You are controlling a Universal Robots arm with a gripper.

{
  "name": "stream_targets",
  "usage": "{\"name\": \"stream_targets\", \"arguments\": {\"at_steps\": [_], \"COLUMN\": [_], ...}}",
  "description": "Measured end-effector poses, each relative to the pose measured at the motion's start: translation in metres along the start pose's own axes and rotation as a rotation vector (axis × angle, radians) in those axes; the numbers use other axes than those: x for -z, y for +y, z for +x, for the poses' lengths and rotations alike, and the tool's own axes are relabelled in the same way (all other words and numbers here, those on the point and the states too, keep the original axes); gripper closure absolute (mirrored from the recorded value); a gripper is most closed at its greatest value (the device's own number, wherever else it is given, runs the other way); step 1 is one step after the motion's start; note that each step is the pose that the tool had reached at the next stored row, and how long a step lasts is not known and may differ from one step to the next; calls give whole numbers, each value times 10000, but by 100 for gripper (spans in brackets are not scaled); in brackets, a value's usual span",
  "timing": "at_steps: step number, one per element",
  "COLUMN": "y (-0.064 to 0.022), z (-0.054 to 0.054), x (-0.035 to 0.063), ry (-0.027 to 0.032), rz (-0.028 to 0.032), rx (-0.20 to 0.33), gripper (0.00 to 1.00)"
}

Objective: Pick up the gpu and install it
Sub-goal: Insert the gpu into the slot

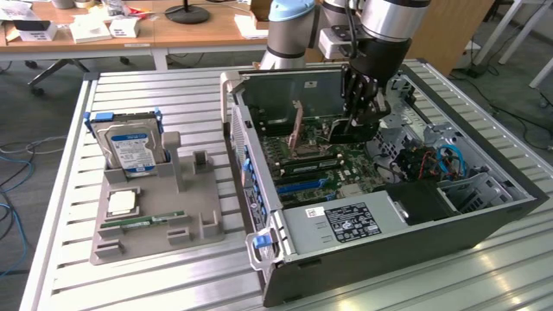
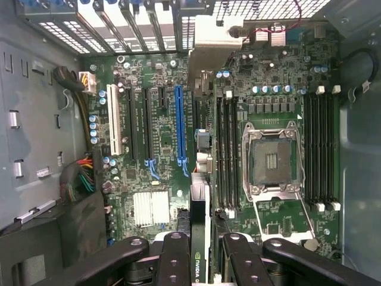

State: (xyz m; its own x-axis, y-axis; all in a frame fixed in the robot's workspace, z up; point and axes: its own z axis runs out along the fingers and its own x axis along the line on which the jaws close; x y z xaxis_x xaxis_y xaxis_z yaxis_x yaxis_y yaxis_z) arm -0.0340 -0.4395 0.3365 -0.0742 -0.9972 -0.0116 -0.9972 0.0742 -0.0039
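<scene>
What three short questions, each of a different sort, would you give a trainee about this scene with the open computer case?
1. True or false: the blue slot on the board already holds a card.
2. What do the jaws hold? A) nothing B) the gpu C) a screwdriver
3. Where does the hard drive stand?

Key:
1. False; the slot is empty.
2. B.
3. Upright in the grey holder, outside the case, towards the exterior view's left.
</scene>
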Motion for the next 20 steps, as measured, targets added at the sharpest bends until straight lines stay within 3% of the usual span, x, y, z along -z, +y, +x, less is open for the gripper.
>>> {"name": "stream_targets", "arguments": {"at_steps": [20], "y": [2], "z": [78], "x": [-14], "ry": [0], "rz": [-2], "rx": [107], "gripper": [74]}}
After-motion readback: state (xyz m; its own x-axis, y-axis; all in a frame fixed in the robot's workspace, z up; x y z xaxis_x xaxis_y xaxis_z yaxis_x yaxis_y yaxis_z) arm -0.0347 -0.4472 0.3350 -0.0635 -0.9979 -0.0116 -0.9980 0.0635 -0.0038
